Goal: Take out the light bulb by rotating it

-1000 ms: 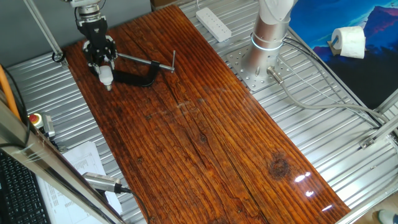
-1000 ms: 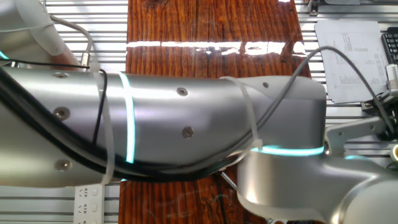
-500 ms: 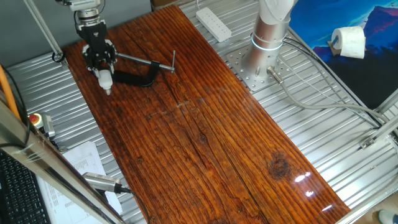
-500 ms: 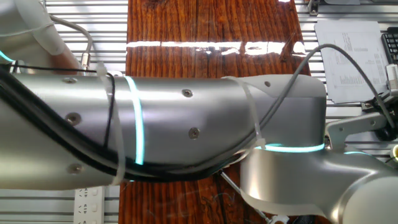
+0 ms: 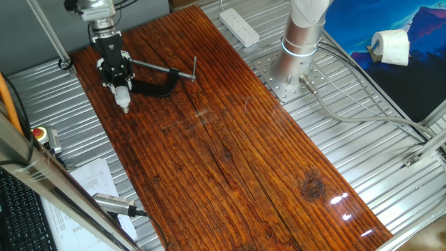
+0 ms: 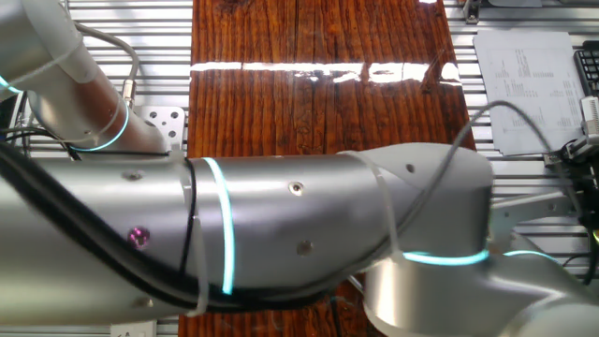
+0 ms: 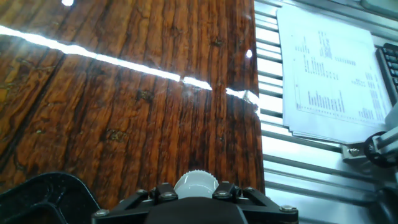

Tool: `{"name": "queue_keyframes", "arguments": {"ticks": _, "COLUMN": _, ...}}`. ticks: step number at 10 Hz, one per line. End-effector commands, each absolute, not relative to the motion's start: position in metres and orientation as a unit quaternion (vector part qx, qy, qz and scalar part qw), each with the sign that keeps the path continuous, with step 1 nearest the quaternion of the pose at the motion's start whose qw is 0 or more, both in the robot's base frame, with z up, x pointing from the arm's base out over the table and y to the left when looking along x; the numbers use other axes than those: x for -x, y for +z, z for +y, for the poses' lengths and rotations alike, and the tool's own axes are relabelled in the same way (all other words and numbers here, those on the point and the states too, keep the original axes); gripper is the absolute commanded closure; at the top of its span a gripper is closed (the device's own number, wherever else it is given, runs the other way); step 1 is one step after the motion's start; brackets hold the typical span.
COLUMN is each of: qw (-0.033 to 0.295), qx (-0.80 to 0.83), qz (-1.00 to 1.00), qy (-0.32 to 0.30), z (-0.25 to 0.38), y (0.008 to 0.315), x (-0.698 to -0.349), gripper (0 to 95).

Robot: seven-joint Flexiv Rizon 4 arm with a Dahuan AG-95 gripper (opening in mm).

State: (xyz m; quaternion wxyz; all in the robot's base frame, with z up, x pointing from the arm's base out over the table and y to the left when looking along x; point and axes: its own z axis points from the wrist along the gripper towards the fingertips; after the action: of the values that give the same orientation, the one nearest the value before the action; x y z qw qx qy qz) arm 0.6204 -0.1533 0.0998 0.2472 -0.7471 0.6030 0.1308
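Note:
My gripper (image 5: 120, 82) stands at the far left end of the wooden board, shut on the small white light bulb (image 5: 123, 95), which sticks out below the black fingers and hangs just above the wood. In the hand view the bulb's white dome (image 7: 195, 183) shows between the black fingers at the bottom edge. The black C-clamp (image 5: 156, 82) with its steel screw bar lies on the board just right of the gripper; its curved frame (image 7: 46, 198) shows at the hand view's lower left. In the other fixed view the arm (image 6: 281, 234) hides the gripper and the bulb.
A white power strip (image 5: 239, 26) lies near the arm's base (image 5: 296, 66). A paper roll (image 5: 390, 46) sits at the far right. Printed sheets (image 7: 326, 74) lie on the metal slats beside the board's edge. A red button (image 5: 39, 133) is at the left.
The gripper has moved a little to the right and towards the camera along the board with the bulb in it. The clamp has stayed put.

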Motion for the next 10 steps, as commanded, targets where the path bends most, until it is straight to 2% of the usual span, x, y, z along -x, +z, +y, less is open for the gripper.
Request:
{"name": "queue_keyframes", "arguments": {"ticks": 1, "qw": 0.251, "qx": 0.746, "qz": 0.607, "qy": 0.111, "z": -0.1550, "y": 0.0944, "x": -0.6206, "gripper": 95.0}}
{"name": "queue_keyframes", "arguments": {"ticks": 5, "qw": 0.250, "qx": 0.740, "qz": 0.615, "qy": 0.110, "z": -0.1544, "y": 0.0950, "x": -0.6209, "gripper": 95.0}}
{"name": "queue_keyframes", "arguments": {"ticks": 6, "qw": 0.250, "qx": 0.739, "qz": 0.615, "qy": 0.110, "z": -0.1544, "y": 0.0950, "x": -0.6209, "gripper": 76.0}}
{"name": "queue_keyframes", "arguments": {"ticks": 10, "qw": 0.249, "qx": 0.740, "qz": 0.616, "qy": 0.109, "z": -0.1544, "y": 0.0950, "x": -0.6209, "gripper": 76.0}}
